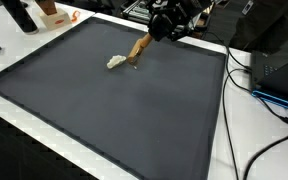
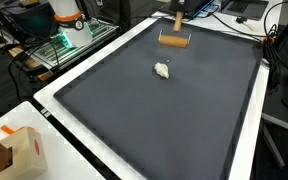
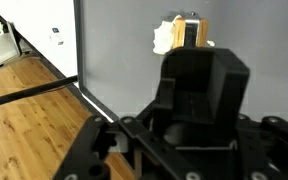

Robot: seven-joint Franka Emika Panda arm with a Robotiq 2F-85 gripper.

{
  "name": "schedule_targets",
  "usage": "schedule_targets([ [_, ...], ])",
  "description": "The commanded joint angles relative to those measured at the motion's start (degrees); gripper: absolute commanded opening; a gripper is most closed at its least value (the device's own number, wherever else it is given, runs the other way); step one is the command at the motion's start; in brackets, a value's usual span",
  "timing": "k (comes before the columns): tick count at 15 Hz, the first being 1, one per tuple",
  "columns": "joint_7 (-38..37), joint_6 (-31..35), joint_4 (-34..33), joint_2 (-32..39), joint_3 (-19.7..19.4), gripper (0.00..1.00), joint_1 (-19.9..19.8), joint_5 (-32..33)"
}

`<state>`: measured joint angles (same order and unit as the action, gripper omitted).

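Two things are on or above the dark mat (image 1: pixel 84 110) that is covering the counter (image 1: pixel 232 120), both in the upper middle of the frame. Leftmost is a crumpled white lump (image 1: pixel 115 62). Just right of it is a wooden roller (image 1: pixel 137 48), its head hanging above the mat, the handle slanting up. Rightmost, the end effector (image 1: pixel 158 32) is hovering at the handle's end. Its fingers are pinching it.

Gripper (image 3: pixel 191 58), wooden roller (image 3: pixel 198 28) beside white lump (image 3: pixel 164 37) — grey mat (image 3: pixel 119 50)
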<state>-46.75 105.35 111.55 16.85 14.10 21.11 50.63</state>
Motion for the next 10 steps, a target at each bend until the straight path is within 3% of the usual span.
schedule_targets([
  [1, -1.04, 0.11, -1.35, 1.45, -0.36, 0.23, 0.91, 2.34],
  [10, -0.60, 2.37, -2.85, 3.58, -0.52, 0.23, 1.31, 2.24],
])
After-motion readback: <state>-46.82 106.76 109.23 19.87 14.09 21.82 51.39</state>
